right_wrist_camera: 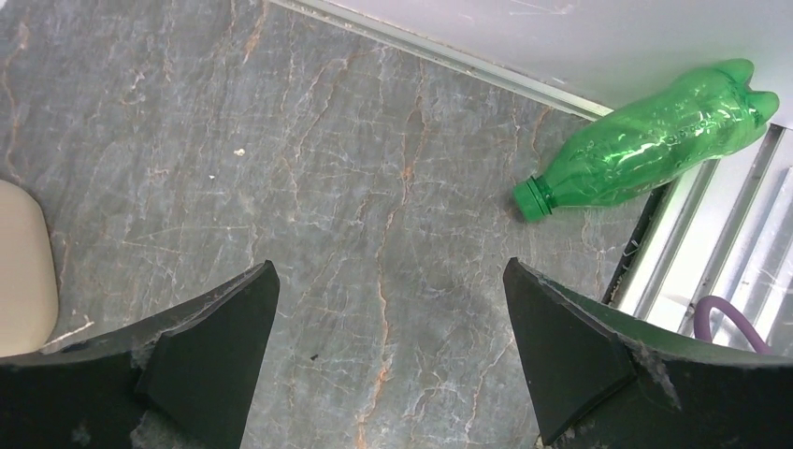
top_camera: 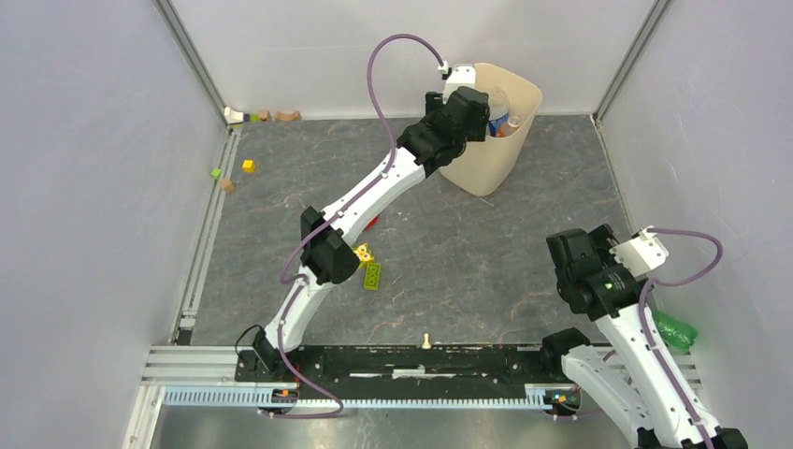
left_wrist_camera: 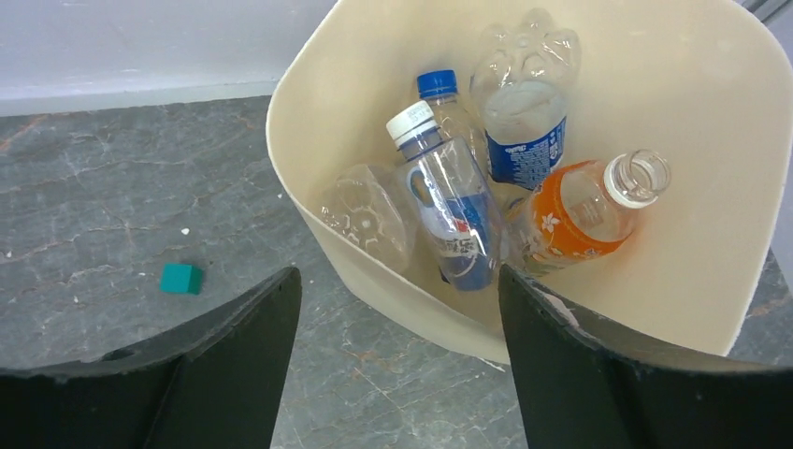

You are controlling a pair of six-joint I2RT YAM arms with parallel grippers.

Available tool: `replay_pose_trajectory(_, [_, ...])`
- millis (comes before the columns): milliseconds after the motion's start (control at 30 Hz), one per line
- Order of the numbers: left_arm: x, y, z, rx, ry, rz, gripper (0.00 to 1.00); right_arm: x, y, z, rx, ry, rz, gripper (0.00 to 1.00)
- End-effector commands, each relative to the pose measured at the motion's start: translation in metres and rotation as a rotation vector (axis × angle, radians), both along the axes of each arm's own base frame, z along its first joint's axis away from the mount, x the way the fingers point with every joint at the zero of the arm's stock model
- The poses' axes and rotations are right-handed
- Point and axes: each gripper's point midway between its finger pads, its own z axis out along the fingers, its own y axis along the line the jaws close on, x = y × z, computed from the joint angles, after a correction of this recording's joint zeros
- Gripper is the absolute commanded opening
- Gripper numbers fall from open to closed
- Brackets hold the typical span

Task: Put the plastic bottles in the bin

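Note:
The cream-beige bin (top_camera: 526, 92) stands at the back of the table, right of centre. In the left wrist view its wall (left_wrist_camera: 673, 122) surrounds several plastic bottles: a white-capped one (left_wrist_camera: 449, 201), a blue-capped one (left_wrist_camera: 439, 94), a clear one with a blue label (left_wrist_camera: 526, 126), an orange-labelled one without a cap (left_wrist_camera: 575, 213). My left gripper (top_camera: 468, 112) (left_wrist_camera: 397, 281) hovers open and empty over the bin's near rim. A green bottle (right_wrist_camera: 655, 140) (top_camera: 675, 330) lies on its side at the table's right edge. My right gripper (top_camera: 587, 267) (right_wrist_camera: 388, 271) is open and empty, apart from it.
Yellow and green toy bricks (top_camera: 368, 266) lie under the left arm, small blocks (top_camera: 248, 166) near the left wall, and a teal block (left_wrist_camera: 180, 278) left of the bin. A metal rail (top_camera: 393, 360) runs along the near edge. The bin's side (right_wrist_camera: 23, 271) shows in the right wrist view.

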Motion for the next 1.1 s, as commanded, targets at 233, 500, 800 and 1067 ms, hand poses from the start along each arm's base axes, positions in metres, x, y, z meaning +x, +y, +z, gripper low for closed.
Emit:
replay_pose_trajectory(233, [0.011, 0.004, 0.016, 0.019, -0.076, 0.003, 0.39, 0.003, -0.007, 0.005, -0.026, -0.038, -0.076, 0.98])
replay_pose_trajectory(500, [0.009, 0.025, 0.040, 0.088, -0.122, 0.019, 0.26, 0.013, -0.003, 0.018, -0.010, -0.064, -0.075, 0.98])
replay_pose_trajectory(800, [0.010, 0.067, 0.043, 0.120, -0.103, 0.043, 0.34, 0.005, -0.027, 0.023, -0.082, -0.010, -0.182, 0.98])
replay_pose_trajectory(1067, [0.004, 0.063, 0.062, 0.096, -0.122, -0.035, 0.96, -0.030, -0.071, -0.048, 0.084, 0.215, -0.432, 0.98])
